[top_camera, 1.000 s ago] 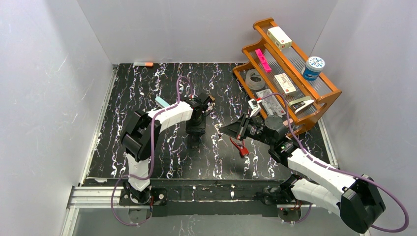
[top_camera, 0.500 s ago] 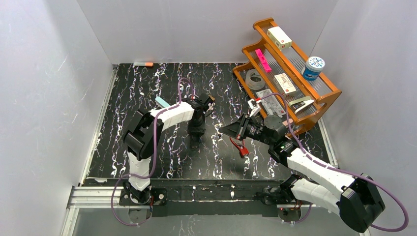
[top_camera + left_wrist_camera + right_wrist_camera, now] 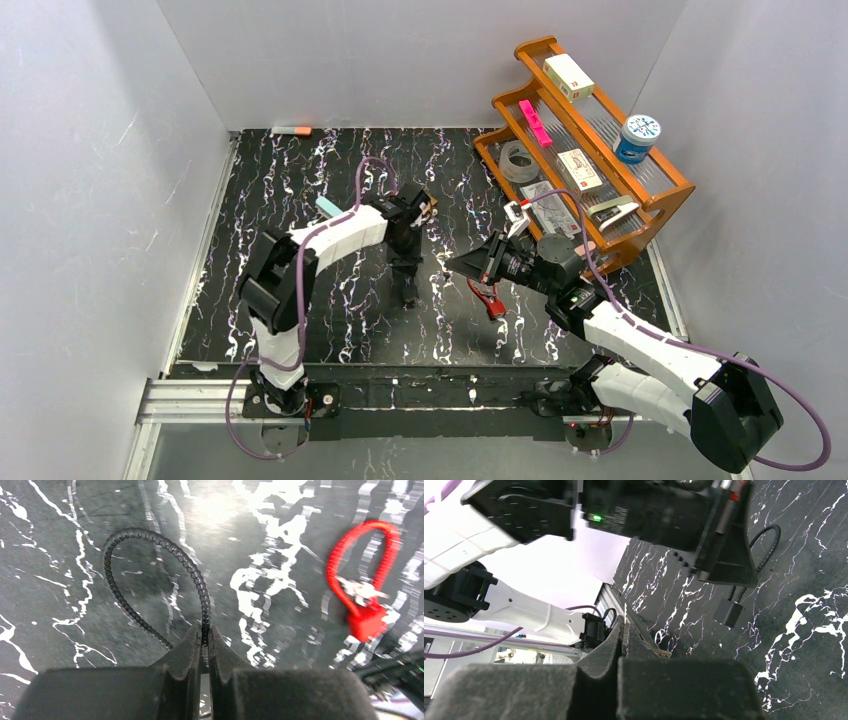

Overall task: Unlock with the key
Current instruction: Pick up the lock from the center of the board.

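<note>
Lock cable [image 3: 202, 600] pinched by left end effector [image 3: 205, 632], red item [image 3: 367, 622] nearby

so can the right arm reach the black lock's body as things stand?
Probably yes: the left gripper pinches only the cable, the lock body stays uncovered, and nothing lies between it and the right gripper.

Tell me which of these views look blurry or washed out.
Left wrist: red lock smeared by motion blur, glare on the table, black cable sharp. Right wrist: the background wall is blown out. Top external: sharp, evenly lit.
</note>
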Tool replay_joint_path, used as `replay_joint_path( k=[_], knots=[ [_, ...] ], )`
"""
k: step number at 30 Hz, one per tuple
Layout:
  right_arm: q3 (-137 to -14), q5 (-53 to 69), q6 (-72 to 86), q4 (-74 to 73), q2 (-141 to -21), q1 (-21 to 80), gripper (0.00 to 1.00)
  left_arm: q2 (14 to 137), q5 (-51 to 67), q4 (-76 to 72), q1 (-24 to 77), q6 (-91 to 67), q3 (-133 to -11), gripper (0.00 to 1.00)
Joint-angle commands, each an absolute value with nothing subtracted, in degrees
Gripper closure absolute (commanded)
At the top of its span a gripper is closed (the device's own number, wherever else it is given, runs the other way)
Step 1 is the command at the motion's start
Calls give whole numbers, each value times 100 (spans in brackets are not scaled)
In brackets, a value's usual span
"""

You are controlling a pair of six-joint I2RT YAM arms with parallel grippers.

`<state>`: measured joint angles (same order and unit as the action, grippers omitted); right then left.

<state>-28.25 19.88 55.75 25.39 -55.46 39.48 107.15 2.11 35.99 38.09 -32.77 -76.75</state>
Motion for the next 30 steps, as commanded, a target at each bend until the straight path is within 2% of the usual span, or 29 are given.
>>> replay_joint_path(
  k=[1, 8, 13, 17, 24, 30],
  knots=[
    [-2856, 1919, 5555, 2747, -5483, 3933, 99, 9839, 1221, 3406, 3807, -3085, -7811, 100],
    [-2855, 1606, 5403, 2393, -5324, 3921, 99, 9410, 2613, 2601, 3807, -2915, -7178, 100],
    [-2956, 725, 5216, 1416, -5157, 3920, 99, 8822, 3308, 1573, 3813, -2836, -6452, 100],
    [-2978, 178, 5183, 873, -5151, 3904, 99, 8390, 2520, 1144, 3822, -2602, -5962, 100],
    [-2856, 248, 5294, 1053, -5294, 3886, 99, 7680, 917, 41, 3838, -1389, -5093, 100],
    [-2890, 384, 5355, 1230, -5492, 3876, 99, 7629, 1274, -1590, 3834, 110, -4324, 100]
  ],
)
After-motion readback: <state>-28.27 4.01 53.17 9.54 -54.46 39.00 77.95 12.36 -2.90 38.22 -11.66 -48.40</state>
